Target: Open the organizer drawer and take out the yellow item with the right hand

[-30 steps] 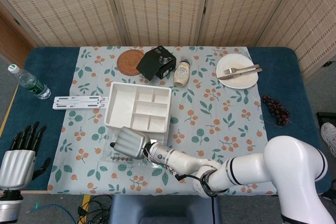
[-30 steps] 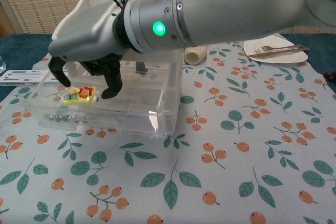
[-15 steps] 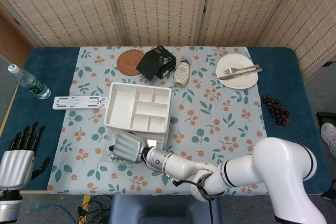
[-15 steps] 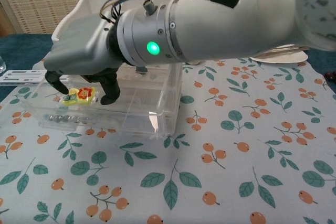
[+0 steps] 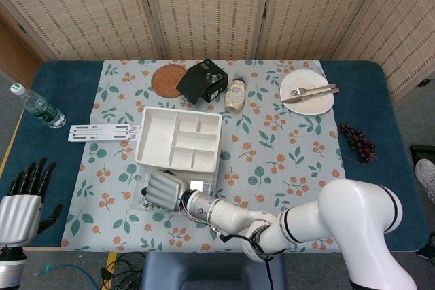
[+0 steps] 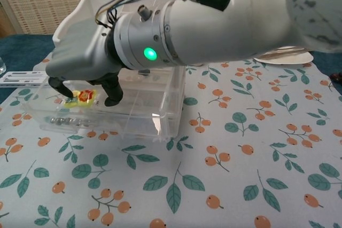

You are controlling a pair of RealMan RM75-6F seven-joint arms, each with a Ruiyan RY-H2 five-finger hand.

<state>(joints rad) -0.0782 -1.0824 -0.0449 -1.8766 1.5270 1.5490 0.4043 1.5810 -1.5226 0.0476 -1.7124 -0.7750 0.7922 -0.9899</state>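
One table (image 5: 367, 100) carries one white organizer (image 5: 179, 138), whose single clear drawer (image 6: 133, 113) stands pulled out under the right hand (image 6: 85, 68). One yellow item (image 6: 81, 97) lies in the drawer between that hand's down-curled fingertips (image 6: 111, 93), not visibly gripped. The hand sits lower and closer around the item than a second ago. The left hand (image 5: 19, 203) hangs apart over the table's left front corner, fingers spread, unchanged.

Yellow item (image 6: 81, 96) in the open drawer (image 6: 107, 113), right hand (image 6: 85, 70) over it.
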